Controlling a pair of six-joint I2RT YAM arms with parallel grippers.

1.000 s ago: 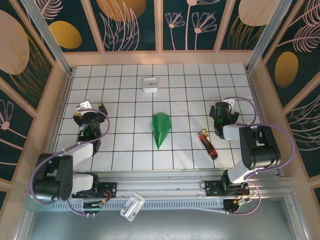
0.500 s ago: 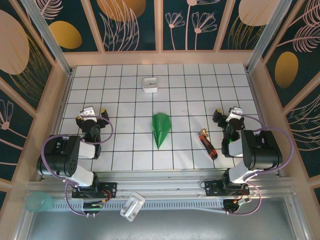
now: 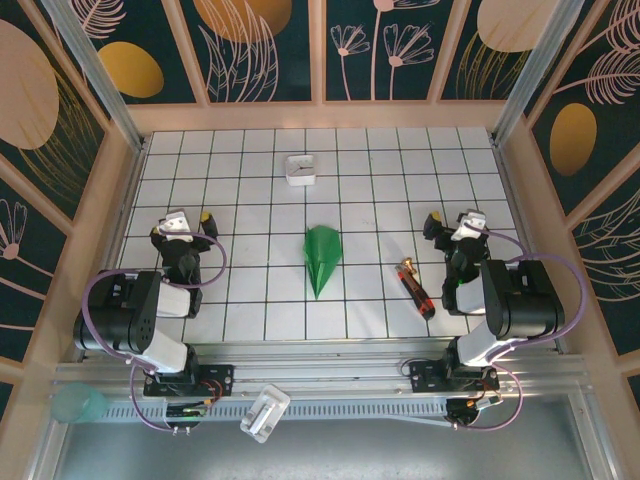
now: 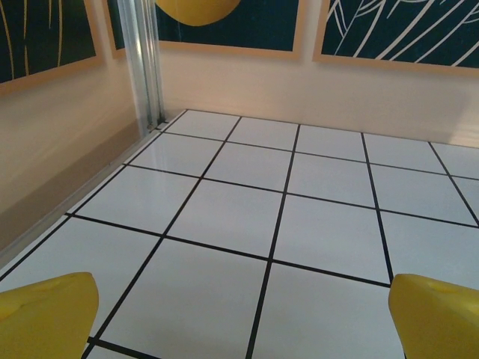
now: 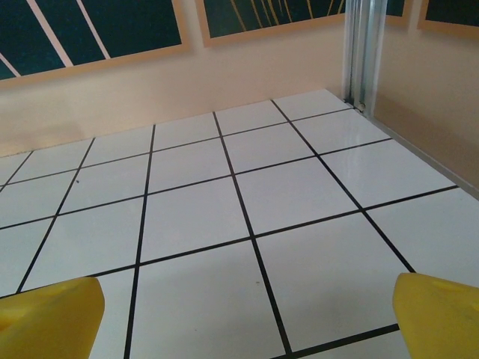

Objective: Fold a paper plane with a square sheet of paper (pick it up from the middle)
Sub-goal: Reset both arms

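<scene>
Holding still: left gripper (image 3: 182, 222), right gripper (image 3: 455, 222)

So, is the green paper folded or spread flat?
Folded: the paper plane is a narrow pointed dart, not a square.

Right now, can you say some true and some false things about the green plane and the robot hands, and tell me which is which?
The paper plane lies on the table between the two arms. True.
The left gripper holds the paper plane. False: it is open, empty and off to the plane's side.
The screwdriver lies nearer the right gripper than the left one. True.
The white box sits on the plane. False: it stands apart, nearer the far wall.
</scene>
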